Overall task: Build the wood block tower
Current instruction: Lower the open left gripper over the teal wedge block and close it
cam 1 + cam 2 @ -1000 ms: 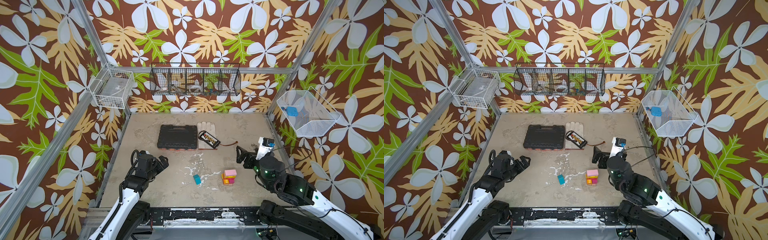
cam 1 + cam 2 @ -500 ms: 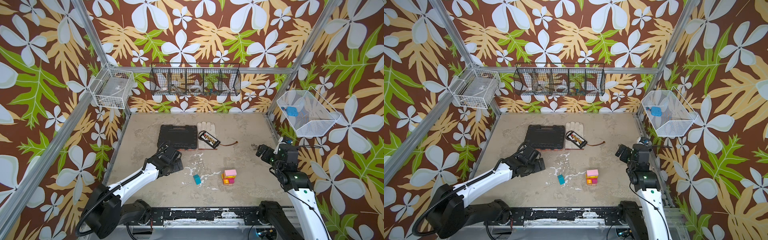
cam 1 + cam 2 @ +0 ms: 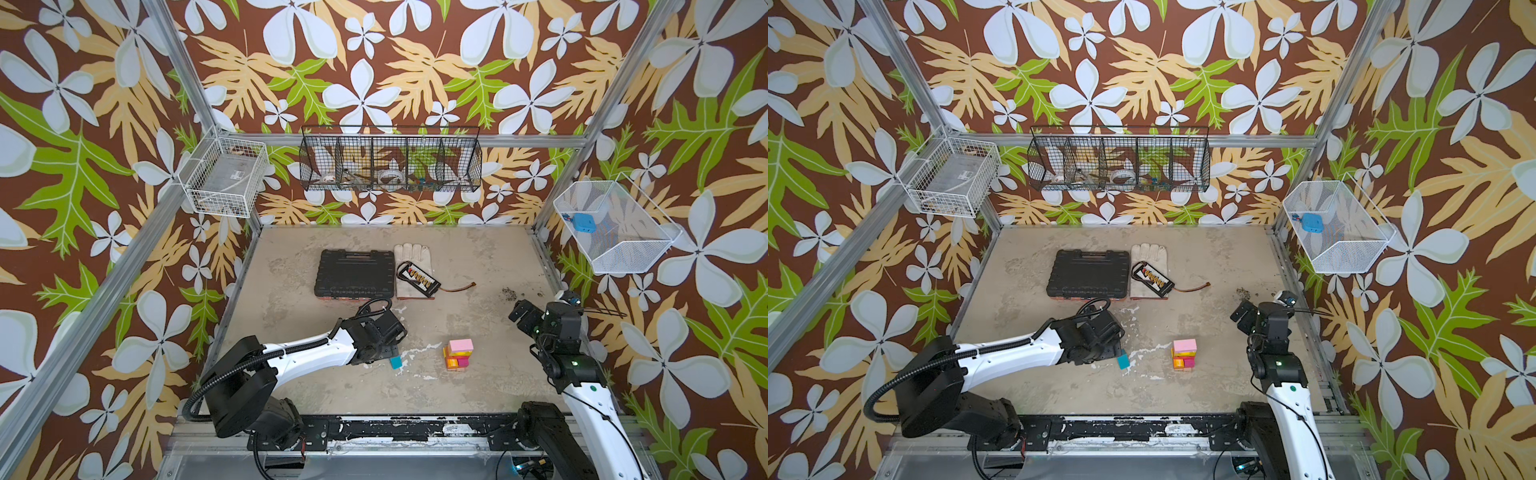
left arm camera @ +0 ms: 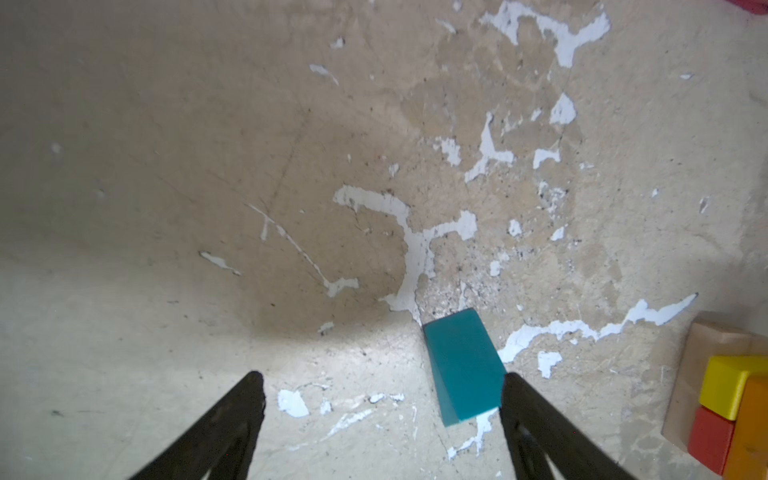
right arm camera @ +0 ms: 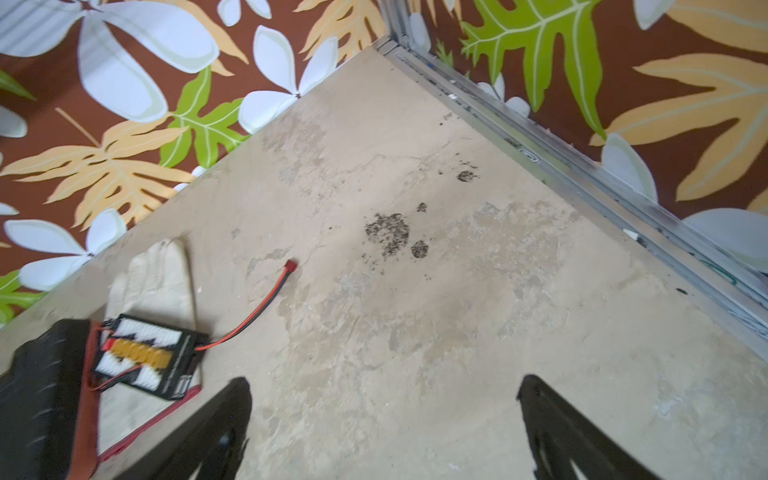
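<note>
The tower (image 3: 458, 354) (image 3: 1183, 353) is a short stack of wood blocks, orange, red, magenta and yellow with a pink block on top, standing right of the table's middle. A teal block (image 3: 396, 362) (image 3: 1123, 360) lies on the table left of it. My left gripper (image 3: 390, 352) (image 3: 1113, 350) hangs over the teal block. In the left wrist view the gripper (image 4: 382, 395) is open, with the teal block (image 4: 463, 365) between its fingers, right against one fingertip (image 4: 515, 390). The tower (image 4: 731, 407) shows at that view's edge. My right gripper (image 3: 520, 312) (image 5: 384, 399) is open and empty near the right wall.
A black plastic case (image 3: 356, 273), a pale glove (image 3: 411, 253) and a battery board (image 3: 417, 278) with a red lead lie at the back. Wire baskets hang on the back wall (image 3: 390, 164), left frame (image 3: 224, 183) and right wall (image 3: 611, 226). Metal rails edge the table.
My left arm has stretched forward and right until its gripper is over the teal block. My right arm has pulled back from beside the tower to the right wall.
</note>
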You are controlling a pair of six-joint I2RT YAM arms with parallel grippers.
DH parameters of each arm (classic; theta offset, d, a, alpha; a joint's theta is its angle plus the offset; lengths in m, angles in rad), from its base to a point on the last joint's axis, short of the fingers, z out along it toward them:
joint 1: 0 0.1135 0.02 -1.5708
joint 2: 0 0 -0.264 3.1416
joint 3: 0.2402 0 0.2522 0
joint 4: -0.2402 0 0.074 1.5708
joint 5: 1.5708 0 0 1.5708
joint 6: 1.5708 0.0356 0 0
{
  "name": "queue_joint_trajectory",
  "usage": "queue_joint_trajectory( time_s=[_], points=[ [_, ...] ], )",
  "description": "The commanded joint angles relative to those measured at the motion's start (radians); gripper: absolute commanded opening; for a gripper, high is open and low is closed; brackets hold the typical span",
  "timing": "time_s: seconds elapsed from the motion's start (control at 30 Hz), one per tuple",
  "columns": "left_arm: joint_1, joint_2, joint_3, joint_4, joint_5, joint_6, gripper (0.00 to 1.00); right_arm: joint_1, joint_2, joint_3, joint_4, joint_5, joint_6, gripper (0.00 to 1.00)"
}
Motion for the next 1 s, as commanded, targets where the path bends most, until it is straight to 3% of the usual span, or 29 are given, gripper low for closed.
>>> queue_joint_trajectory(
  time_s=[0.0, 0.1, 0.23, 0.83, 0.97],
  points=[
    [-0.034, 0.007, -0.003, 0.040, 0.015, -0.137, 0.90, 0.000, -0.016, -0.067, 0.140, 0.151, 0.019, 1.00],
    [-0.038, 0.039, 0.022, 0.008, -0.009, -0.163, 0.87, 0.000, -0.019, -0.126, 0.172, 0.212, 0.018, 1.00],
    [-0.048, 0.086, 0.038, 0.025, 0.008, -0.178, 0.78, 0.000, -0.021, -0.171, 0.247, 0.149, 0.010, 1.00],
    [-0.147, 0.267, 0.207, -0.098, -0.079, -0.217, 0.79, 0.000, -0.041, -0.260, 0.356, 0.133, 0.039, 1.00],
    [-0.148, 0.286, 0.217, -0.110, -0.085, -0.195, 0.69, 0.001, -0.040, -0.261, 0.360, 0.129, 0.038, 1.00]
  ],
)
